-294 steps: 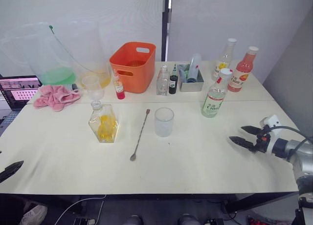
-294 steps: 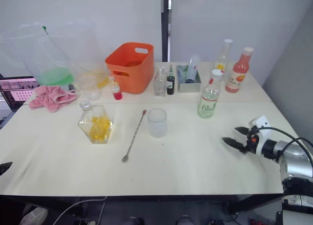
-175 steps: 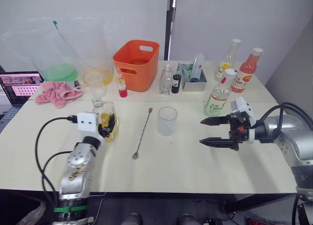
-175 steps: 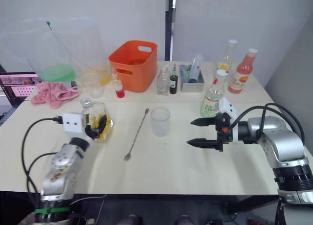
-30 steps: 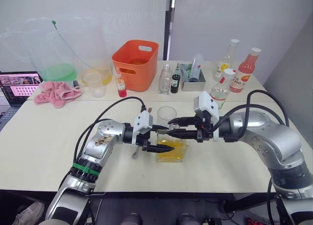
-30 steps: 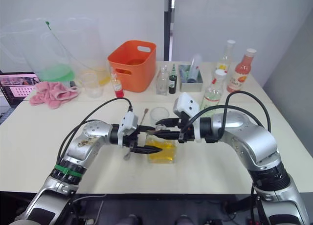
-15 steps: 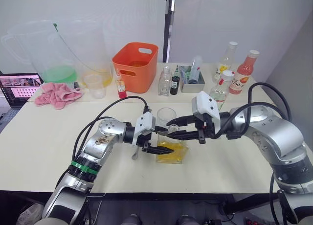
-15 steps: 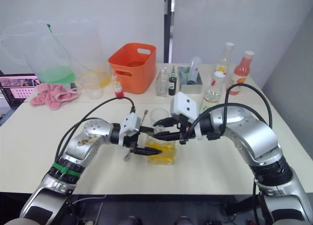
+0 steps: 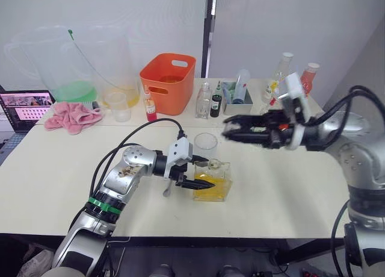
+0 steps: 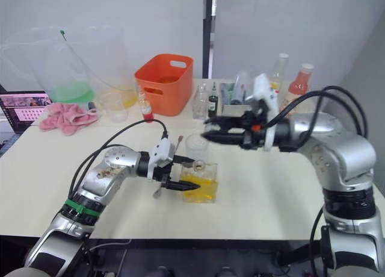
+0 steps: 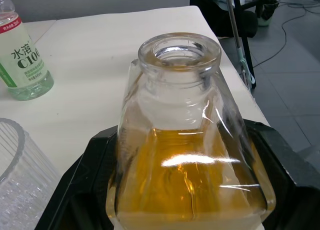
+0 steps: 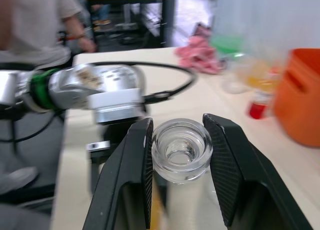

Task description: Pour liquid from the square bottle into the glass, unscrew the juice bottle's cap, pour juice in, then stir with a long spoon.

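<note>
The square bottle (image 9: pixel 215 185), half full of amber liquid, stands on the table with its neck open (image 11: pixel 179 51). My left gripper (image 9: pixel 207 173) is shut on its body, with a black finger on each side. The ribbed empty glass (image 9: pixel 206 146) stands just behind it. The long spoon (image 9: pixel 166 190) lies mostly hidden behind my left gripper. My right gripper (image 9: pixel 230 132) hovers above and to the right of the glass, shut on a clear glass stopper (image 12: pixel 181 149). The juice bottle with a green label (image 11: pixel 22 60) stands further right on the table.
An orange basket (image 9: pixel 168 81), small bottles (image 9: pixel 203 101) and a metal box (image 9: pixel 236 102) line the back. Large clear pitchers (image 9: pixel 66 66), a pink cloth (image 9: pixel 71 116) and a laptop (image 9: pixel 24 101) sit back left. A red bottle (image 9: pixel 310 74) stands back right. A person (image 12: pixel 35 25) is off the table's front left.
My right gripper has risen from the square bottle's neck and swung up and to the right, carrying the stopper. The left gripper and bottle have moved in from the left.
</note>
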{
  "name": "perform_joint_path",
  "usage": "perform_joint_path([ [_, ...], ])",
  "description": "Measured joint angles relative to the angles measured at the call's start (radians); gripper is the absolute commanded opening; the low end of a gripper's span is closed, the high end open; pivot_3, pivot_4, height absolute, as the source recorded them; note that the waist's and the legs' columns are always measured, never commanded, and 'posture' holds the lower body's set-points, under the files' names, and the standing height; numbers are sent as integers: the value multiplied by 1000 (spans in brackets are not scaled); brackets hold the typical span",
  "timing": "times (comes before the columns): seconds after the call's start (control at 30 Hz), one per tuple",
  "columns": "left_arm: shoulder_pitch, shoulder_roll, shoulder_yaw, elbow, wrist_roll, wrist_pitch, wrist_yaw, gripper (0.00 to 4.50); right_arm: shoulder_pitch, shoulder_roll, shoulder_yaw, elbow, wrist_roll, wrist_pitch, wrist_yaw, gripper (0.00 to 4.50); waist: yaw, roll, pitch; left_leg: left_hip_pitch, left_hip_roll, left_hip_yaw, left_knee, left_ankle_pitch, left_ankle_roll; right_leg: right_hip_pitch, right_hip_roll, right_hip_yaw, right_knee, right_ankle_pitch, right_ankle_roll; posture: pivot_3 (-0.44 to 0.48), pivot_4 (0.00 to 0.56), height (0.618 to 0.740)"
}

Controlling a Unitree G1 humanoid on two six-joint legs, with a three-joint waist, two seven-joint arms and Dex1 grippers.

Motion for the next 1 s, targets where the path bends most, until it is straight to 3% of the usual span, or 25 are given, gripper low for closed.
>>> perform_joint_path([
  [0.17,16,-11,18,1,0,-6,23,2785,188,-68,-104,158,-134,-125,-64,1075,2,1,-1,-1,-1,1,0,0,0,0,-1,1,0,0,0,0,150,740],
  [0.3,21,-19,34,-2,0,3,39,2785,233,-42,-144,299,-218,-245,-156,1075,0,5,-2,1,-1,3,0,0,0,1,-1,2,0,0,0,0,150,740],
  [0.4,31,-27,37,-24,0,23,69,2785,238,27,-177,536,-321,-392,-309,1075,0,5,-3,3,-1,3,0,0,0,3,-2,2,0,0,0,0,150,740],
  [0.63,67,-10,52,-94,0,62,99,2785,157,124,-166,986,-451,-643,-498,1075,-7,8,-3,2,-1,4,0,0,0,1,-2,4,0,0,0,0,150,740],
  [0.97,84,-5,58,-126,-1,86,121,2785,93,158,-166,1157,-474,-784,-568,1075,-20,8,-3,2,-1,4,0,0,0,2,-1,4,0,0,0,0,150,740],
  [1.0,85,-5,58,-128,0,87,123,2785,92,158,-166,1161,-474,-788,-567,1575,-21,8,-3,2,-1,4,0,0,0,2,-1,4,0,0,0,0,150,740],
])
